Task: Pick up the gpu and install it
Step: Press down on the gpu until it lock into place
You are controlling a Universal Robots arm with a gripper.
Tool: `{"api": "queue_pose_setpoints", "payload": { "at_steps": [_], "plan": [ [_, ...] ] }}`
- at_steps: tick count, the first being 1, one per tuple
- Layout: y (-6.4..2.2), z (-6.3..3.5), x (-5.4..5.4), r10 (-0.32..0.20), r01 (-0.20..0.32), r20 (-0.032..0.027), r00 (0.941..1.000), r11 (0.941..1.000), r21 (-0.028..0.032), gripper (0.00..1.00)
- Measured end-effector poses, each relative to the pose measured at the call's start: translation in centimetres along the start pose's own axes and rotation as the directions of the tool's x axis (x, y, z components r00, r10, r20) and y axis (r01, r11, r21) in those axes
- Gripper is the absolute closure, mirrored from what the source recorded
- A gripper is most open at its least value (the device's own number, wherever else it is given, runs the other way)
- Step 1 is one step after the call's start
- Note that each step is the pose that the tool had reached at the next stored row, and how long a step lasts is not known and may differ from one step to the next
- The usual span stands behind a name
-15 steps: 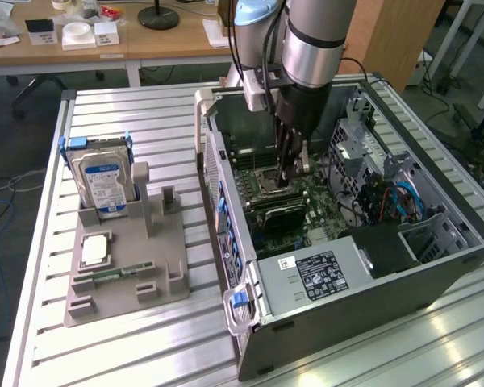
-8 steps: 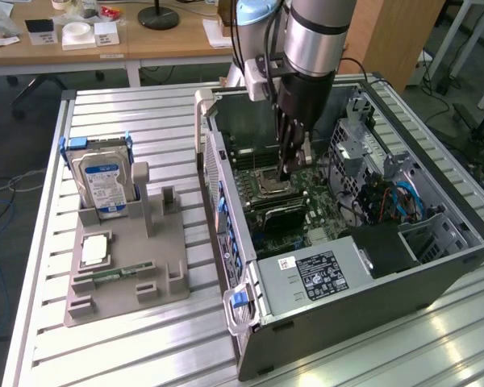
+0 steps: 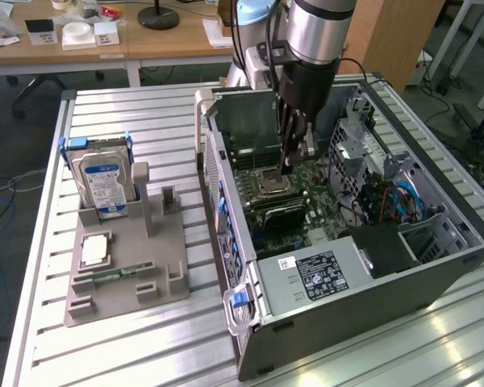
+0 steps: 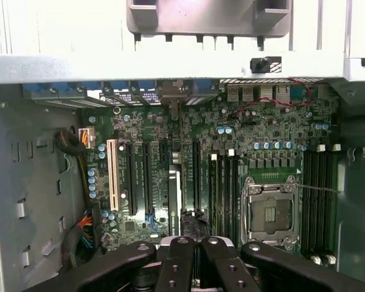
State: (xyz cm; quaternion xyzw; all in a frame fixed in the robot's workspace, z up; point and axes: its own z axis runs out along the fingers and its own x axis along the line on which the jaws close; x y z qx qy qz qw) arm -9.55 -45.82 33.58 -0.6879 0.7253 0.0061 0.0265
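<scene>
The gpu [image 3: 276,213] stands on edge in a slot of the motherboard [image 3: 315,173] inside the open computer case [image 3: 363,278], its black face showing. In the wrist view the gpu [image 4: 175,194] appears edge-on as a thin strip running between the expansion slots. My gripper [image 3: 286,167] hangs inside the case just above the board, between the gpu and the processor socket [image 3: 270,181]. Its fingers are shut together with nothing visible between them. In the wrist view the gripper [image 4: 194,226] ends in dark tips right beside the card's near end.
On the exterior view's left a grey holder [image 3: 129,266] carries a hard drive [image 3: 105,184], a processor chip [image 3: 95,250] and a memory stick [image 3: 121,272]. Case walls, a drive cage [image 3: 363,153] and blue cables [image 3: 403,197] surround the board. The processor socket [image 4: 269,213] is bare.
</scene>
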Motion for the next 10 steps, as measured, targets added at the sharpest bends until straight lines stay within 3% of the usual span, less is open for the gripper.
{"api": "queue_pose_setpoints", "payload": {
  "at_steps": [10],
  "plan": [
    [0.00, -0.01, 0.00, 0.000, 0.000, -0.0002, 1.0000, 1.0000, -0.0001, 0.89]
  ]
}}
